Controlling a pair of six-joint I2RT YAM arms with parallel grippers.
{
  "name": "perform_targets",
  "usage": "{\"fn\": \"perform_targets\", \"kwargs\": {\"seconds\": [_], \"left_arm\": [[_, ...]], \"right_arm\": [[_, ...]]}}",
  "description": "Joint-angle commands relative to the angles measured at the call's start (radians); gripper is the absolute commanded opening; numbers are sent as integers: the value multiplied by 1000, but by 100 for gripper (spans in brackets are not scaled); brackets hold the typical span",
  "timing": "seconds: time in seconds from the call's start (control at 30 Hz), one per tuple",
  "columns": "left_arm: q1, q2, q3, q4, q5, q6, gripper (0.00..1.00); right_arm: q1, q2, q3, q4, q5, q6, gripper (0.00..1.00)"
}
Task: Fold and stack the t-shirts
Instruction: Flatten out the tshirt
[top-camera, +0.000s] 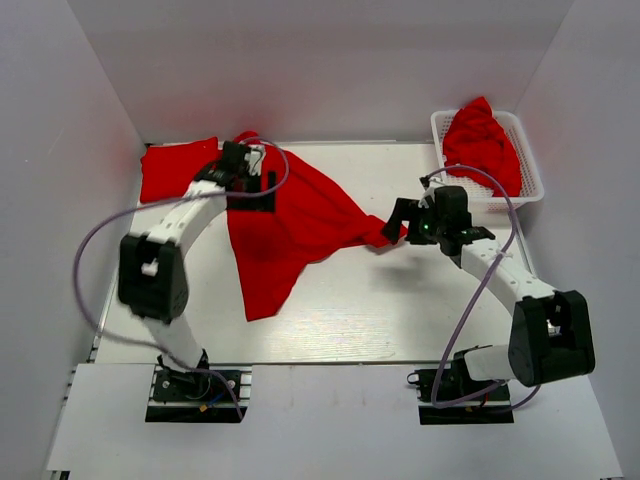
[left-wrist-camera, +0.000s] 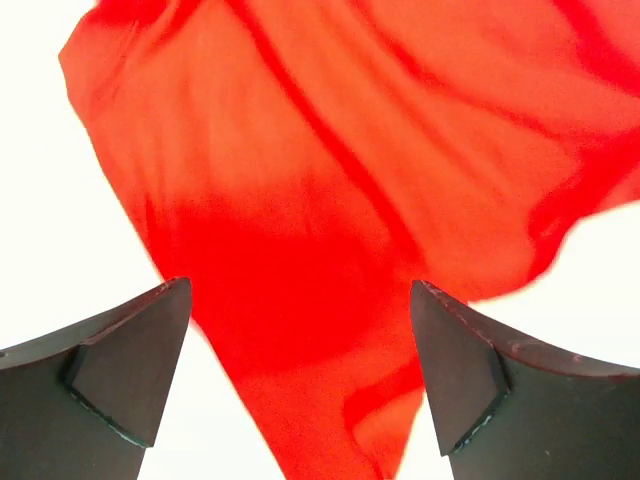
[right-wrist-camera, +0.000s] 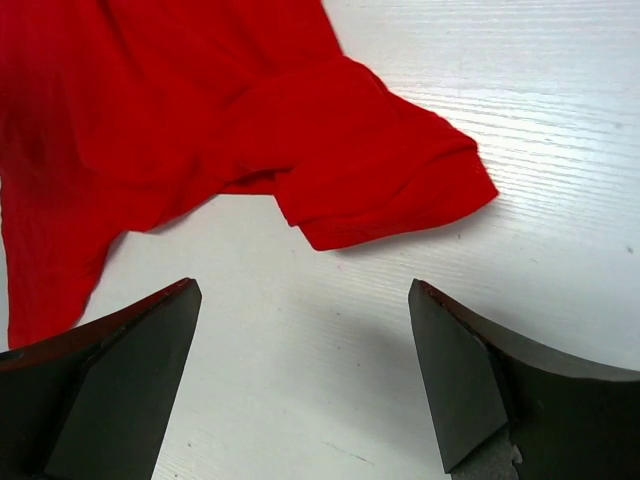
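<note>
Right fingers (right-wrist-camera: 120, 380), open and empty, face a sleeve (right-wrist-camera: 385, 185) of the spread t-shirt (top-camera: 290, 225) just ahead; left fingers (left-wrist-camera: 110, 370), open too, hover above its body.

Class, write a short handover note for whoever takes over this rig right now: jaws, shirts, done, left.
Left gripper: jaws open, above the crumpled bright red cloth t-shirt mid-table.
Right gripper: jaws open, empty, near its sleeve.
Another red t-shirt lies flat far left; more red cloth in the white plastic lattice basket.
Done: perhaps one fold.
Left: fold, stack the rest.
</note>
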Motion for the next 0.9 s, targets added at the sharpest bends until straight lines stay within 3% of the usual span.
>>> {"fn": "perform_targets", "kwargs": {"seconds": [0.0,0.17,0.3,0.63,0.87], "left_arm": [[1,-253,-245,-54,-34,-163,100],[-8,-539,-480,-143,8,-305,100],[-8,-633,-673,-114,41,-352,98],[-18,-644,-881,36,167,-407,86],[-61,-535,-912,80,113,-410,77]], "right_arm": [[-4,-54,35,-49,50,-9,90],[-5,-91,16,-57,90,-8,90],[-5,-102,26,-70,119,-9,90],[-3,-96,15,-81,141,0,90],[-5,-79,16,-84,161,20,90]]}}
